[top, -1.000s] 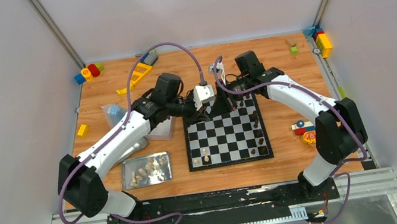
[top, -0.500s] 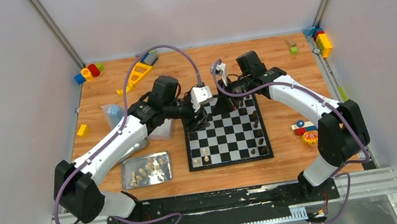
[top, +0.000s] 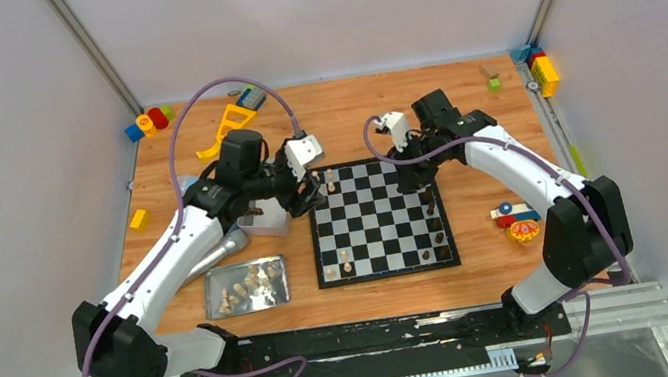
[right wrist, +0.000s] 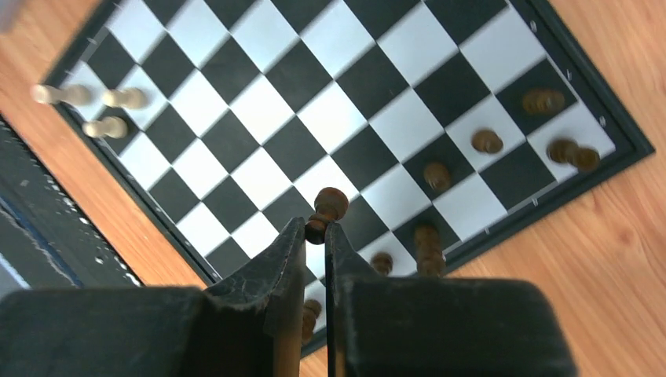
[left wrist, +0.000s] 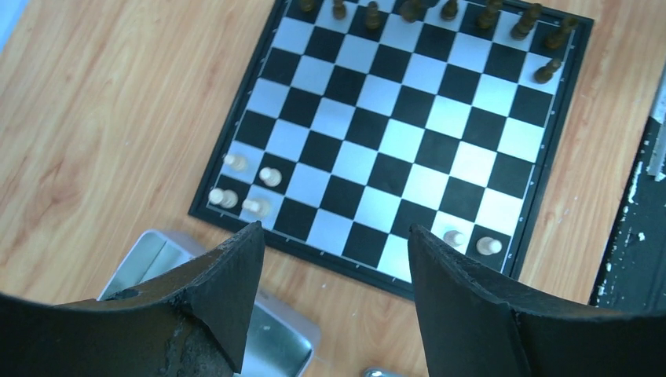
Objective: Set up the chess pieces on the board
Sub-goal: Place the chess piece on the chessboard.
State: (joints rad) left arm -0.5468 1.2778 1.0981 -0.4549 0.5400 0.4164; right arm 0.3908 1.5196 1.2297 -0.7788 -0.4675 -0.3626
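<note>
The black-and-white board [top: 380,217] lies mid-table. My left gripper [top: 308,192] hangs open and empty just left of the board's far-left corner, above the table's wood and a whitish plastic box. A cream piece [top: 330,181] stands on that corner. Several cream pieces [left wrist: 269,176] cluster there in the left wrist view, two more [left wrist: 471,242] sit at the near corner, and dark pieces [left wrist: 522,22] line the opposite edge. My right gripper [right wrist: 316,228] is shut on a dark brown piece [right wrist: 327,206], held above the board's far-right part [top: 405,152]. Other dark pieces [right wrist: 487,141] stand below it.
A shiny metal tray [top: 217,308] holding several cream pieces sits left of the board near the front. Toy blocks lie at the back left [top: 147,122], back right [top: 542,69] and right of the board [top: 515,218]. A yellow toy [top: 229,129] and a plastic bag [top: 191,189] sit far left.
My left gripper opened and drew back leftwards off the board's far-left corner, leaving a cream piece standing there. My right arm shifted slightly to the right, still shut on its dark piece.
</note>
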